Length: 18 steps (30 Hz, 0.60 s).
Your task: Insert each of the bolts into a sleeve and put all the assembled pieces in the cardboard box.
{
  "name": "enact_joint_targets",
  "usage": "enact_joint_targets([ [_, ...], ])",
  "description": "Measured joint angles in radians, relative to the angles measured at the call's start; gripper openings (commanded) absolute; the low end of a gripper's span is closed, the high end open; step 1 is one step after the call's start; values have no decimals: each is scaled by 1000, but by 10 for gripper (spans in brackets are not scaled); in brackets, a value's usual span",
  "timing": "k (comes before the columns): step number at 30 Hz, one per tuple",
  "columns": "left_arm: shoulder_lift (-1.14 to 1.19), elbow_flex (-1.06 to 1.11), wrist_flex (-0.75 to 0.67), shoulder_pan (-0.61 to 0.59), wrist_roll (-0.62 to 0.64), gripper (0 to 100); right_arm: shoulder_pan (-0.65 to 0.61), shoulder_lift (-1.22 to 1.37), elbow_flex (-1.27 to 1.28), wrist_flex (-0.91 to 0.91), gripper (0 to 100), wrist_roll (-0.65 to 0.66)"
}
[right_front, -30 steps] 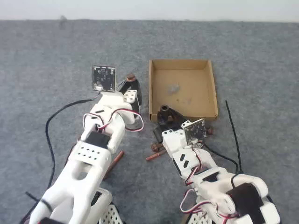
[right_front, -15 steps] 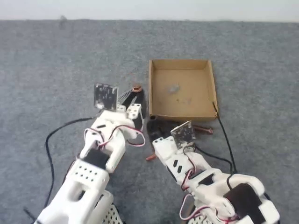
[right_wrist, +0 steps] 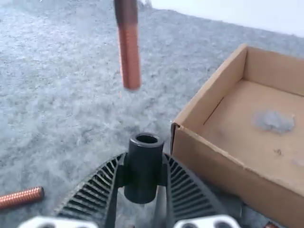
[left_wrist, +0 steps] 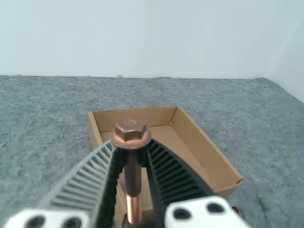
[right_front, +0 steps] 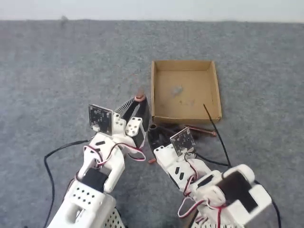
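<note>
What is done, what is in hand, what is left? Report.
Done: nothing; the cardboard box holds no pieces. In hand: the left claw holds a bolt upright, above and slightly off the sleeve in the right claw, not yet inserted. Left: that insertion, boxing it, and the loose bolts on the carpet.

The scene is lit brightly and evenly by diffuse light. Only soft, faint shadows are cast on the carpet close beside the left gripper. A dull gleam is caught on the head of the bolt held there, and the wall beyond it is rendered pale. A faint sheen is shown on the rim of the dark sleeve clasped by the right gripper.
</note>
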Motion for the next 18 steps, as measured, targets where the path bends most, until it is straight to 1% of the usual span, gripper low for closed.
enact_joint_targets([
  [6,-43,87,0,0,2,12,-32,55,0,-69,6,20],
  [10,-74,100,0,0,2,12,-34,58,0,-75,6,44],
  [18,-89,107,0,0,2,12,-34,64,-21,-75,6,52],
])
